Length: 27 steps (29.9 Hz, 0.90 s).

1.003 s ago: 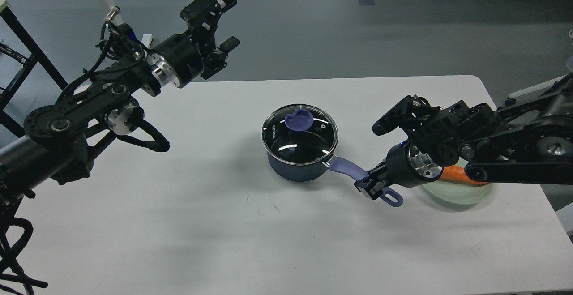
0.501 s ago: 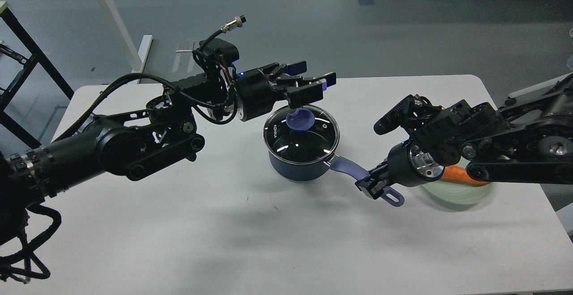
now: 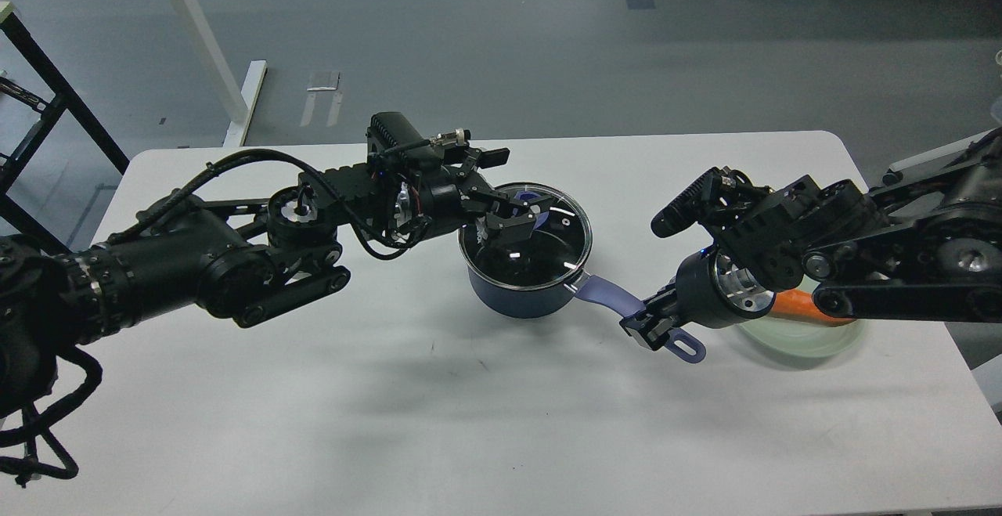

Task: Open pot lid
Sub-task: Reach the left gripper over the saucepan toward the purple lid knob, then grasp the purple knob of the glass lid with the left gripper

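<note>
A dark blue pot point(image 3: 517, 297) with a glass lid point(image 3: 552, 246) stands mid-table. The lid's blue knob point(image 3: 540, 204) is partly hidden by my left gripper point(image 3: 507, 193), which sits low over the lid's left half. Its fingers look spread, one behind the knob and one in front of it. I cannot tell whether they touch the knob. My right gripper point(image 3: 646, 326) is shut on the pot's purple handle point(image 3: 603, 293) near its looped end.
A pale green plate point(image 3: 806, 341) holding an orange carrot point(image 3: 794, 306) lies under my right arm, right of the pot. The white table point(image 3: 391, 398) extends in front of the pot. Table legs and frames stand at the far left.
My left arm swung from the far left over the table and came down onto the lid, fingers now around the knob. The right gripper and pot stayed still.
</note>
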{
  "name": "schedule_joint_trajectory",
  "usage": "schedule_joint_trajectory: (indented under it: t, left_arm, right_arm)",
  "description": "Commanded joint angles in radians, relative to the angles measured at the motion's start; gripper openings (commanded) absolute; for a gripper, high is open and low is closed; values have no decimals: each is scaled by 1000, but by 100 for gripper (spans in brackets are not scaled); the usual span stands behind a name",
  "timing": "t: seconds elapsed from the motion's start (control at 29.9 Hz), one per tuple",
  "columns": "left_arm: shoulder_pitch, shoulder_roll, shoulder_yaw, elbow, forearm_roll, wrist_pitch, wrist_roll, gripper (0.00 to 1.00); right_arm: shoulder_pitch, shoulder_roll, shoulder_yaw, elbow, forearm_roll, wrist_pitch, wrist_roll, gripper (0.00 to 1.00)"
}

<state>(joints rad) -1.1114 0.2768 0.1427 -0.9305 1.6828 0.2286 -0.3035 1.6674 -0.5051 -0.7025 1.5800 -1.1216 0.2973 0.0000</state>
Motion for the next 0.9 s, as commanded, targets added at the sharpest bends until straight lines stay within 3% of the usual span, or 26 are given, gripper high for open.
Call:
schedule_joint_trajectory:
  t: [0.0, 0.53, 0.87]
  left_arm:
    - [2, 1, 40, 1, 0, 29, -3, 96]
    - [13, -30, 66, 44, -1, 49, -9, 93]
    - [18, -42, 67, 55, -2, 49, -11, 85]
  right_arm:
    - [0, 0, 0, 0, 0, 0, 0, 26]
    - [2, 3, 1, -1, -1, 0, 0, 26]
    - [2, 3, 3, -1, 0, 0, 0, 26]
